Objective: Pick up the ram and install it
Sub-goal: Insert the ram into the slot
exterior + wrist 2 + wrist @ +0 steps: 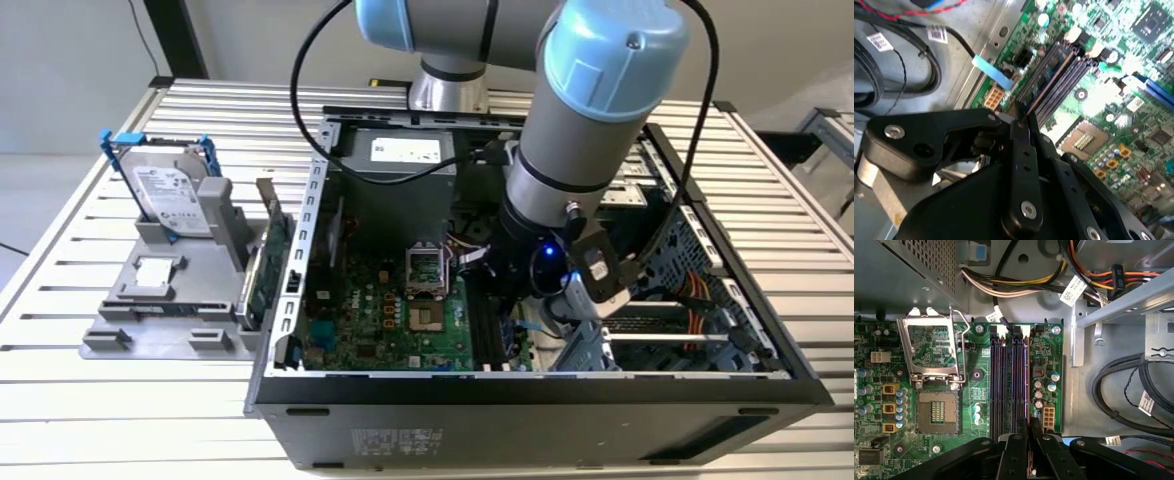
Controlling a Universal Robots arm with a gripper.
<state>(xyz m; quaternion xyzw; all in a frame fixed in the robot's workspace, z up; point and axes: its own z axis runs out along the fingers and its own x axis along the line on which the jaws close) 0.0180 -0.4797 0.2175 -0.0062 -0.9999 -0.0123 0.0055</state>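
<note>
**A:** So, what is the biggest thing in view?

**B:** An open black computer case (534, 405) lying on a slatted metal table (80, 420). The arm (594, 130), grey with pale blue joints, reaches down into it.

**A:** And inside the case?

**B:** A green motherboard (1046, 347) lies below the jaws. It carries an open silver processor socket (934, 390) to one side of the jaws, and a row of long black memory slots (999, 385) running straight out ahead of them.

**A:** Where is the gripper?

**B:** The black gripper (1029, 427) sits low over the near end of those slots.

**A:** Does it hold anything?

**B:** Yes. Its jaws are pressed together on the ram (1051, 80), a thin dark stick seen edge-on. The stick stretches away from the jaws along the slots, among them; whether it is fully seated I cannot tell.

**A:** Anything smaller nearby?

**B:** A white connector (1048, 416) just beside the jaws.
</note>
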